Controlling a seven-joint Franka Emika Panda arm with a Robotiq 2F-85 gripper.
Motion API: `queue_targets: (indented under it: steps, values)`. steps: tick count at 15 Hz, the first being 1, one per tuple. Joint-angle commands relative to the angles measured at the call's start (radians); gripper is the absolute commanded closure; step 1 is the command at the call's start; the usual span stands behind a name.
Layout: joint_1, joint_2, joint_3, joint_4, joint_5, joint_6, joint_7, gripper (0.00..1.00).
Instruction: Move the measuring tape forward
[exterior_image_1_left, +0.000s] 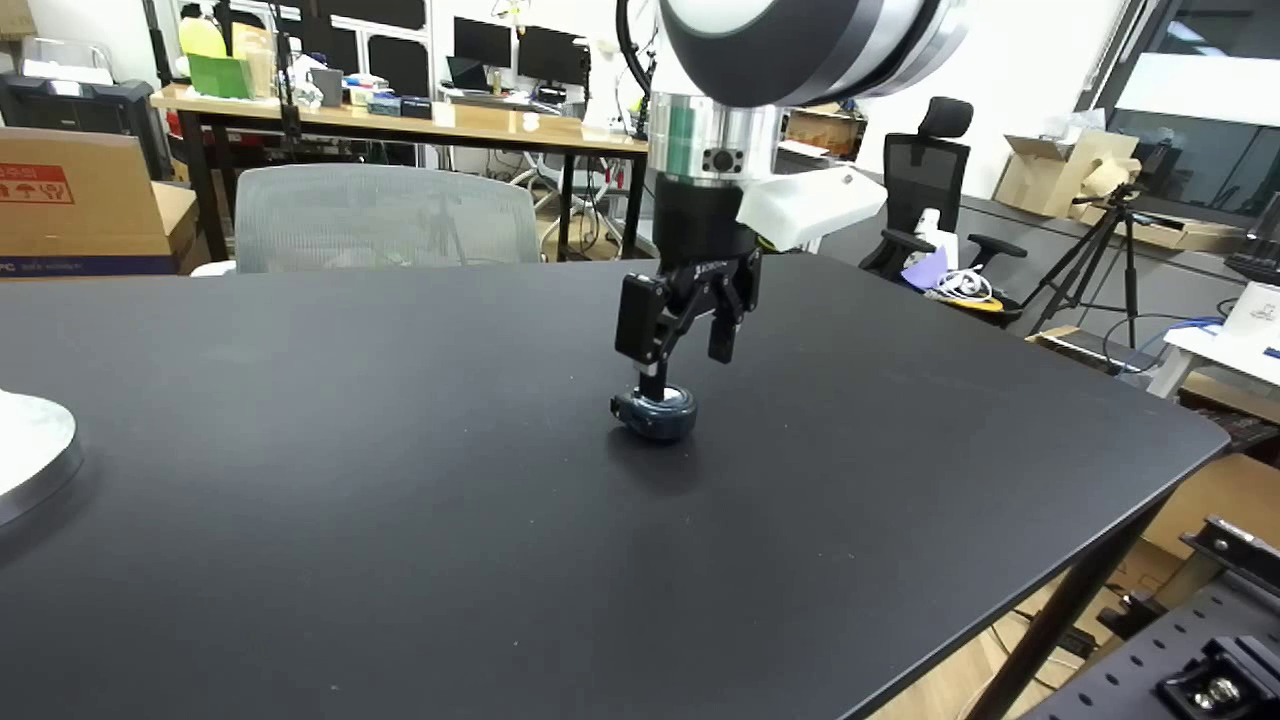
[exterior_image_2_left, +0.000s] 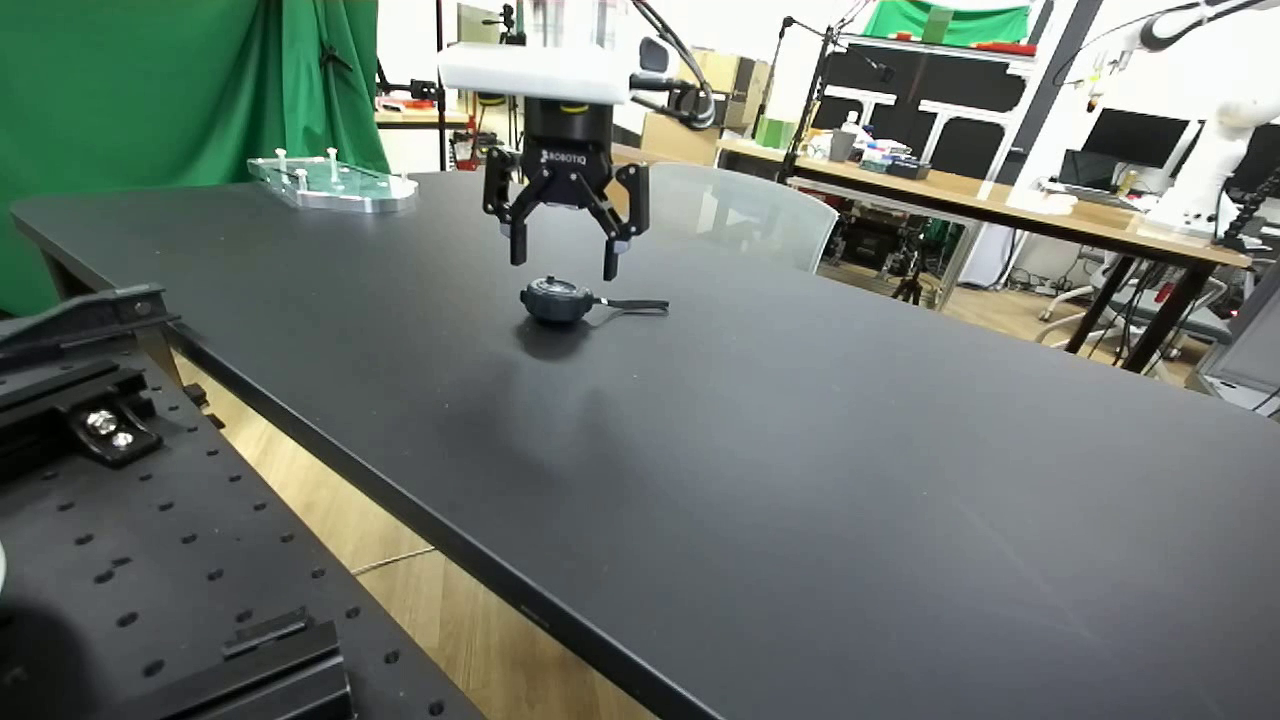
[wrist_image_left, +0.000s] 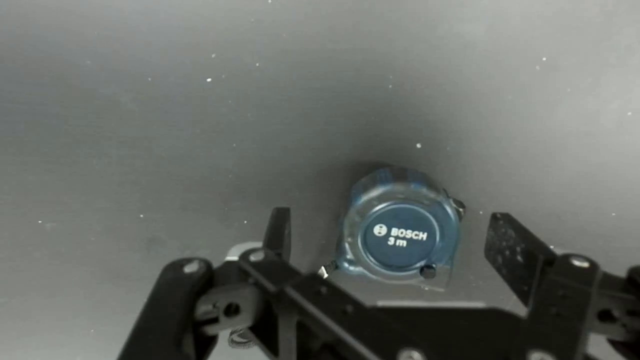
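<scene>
The measuring tape (exterior_image_1_left: 662, 418) is a small roundish dark grey-blue case lying flat on the black table. It also shows in an exterior view (exterior_image_2_left: 558, 300), with a black strap (exterior_image_2_left: 640, 304) trailing from it on the table. In the wrist view the tape (wrist_image_left: 400, 235) shows its label face up, between the two fingers and touching neither. My gripper (exterior_image_2_left: 564, 265) is open and points down, just above the tape. It is also seen from the side in an exterior view (exterior_image_1_left: 686, 372), one fingertip overlapping the tape's top there. The wrist view shows the open gripper (wrist_image_left: 390, 217) as well.
A white round plate (exterior_image_1_left: 30, 450) stands at the edge of an exterior view. A clear plate with pegs (exterior_image_2_left: 340, 190) sits at a far table end. A perforated dark metal bench (exterior_image_2_left: 250, 590) stands beside the table edge. A mesh chair (exterior_image_1_left: 385, 215) backs against the table.
</scene>
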Motion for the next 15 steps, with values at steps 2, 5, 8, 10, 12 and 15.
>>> queue_targets:
  steps: [2, 5, 8, 10, 12, 15]
  values:
    - [0.018, 0.064, -0.001, 0.058, -0.005, -0.013, 0.032, 0.0]
    - [0.017, 0.099, 0.006, 0.081, 0.012, -0.009, 0.021, 0.0]
    - [0.001, 0.131, 0.029, 0.108, 0.05, -0.027, -0.008, 0.19]
    - [-0.007, 0.142, 0.046, 0.116, 0.087, -0.026, -0.019, 0.33]
    - [-0.015, 0.146, 0.06, 0.12, 0.128, -0.02, -0.019, 0.49]
    - [-0.029, 0.133, 0.078, 0.116, 0.206, -0.011, 0.004, 0.58]
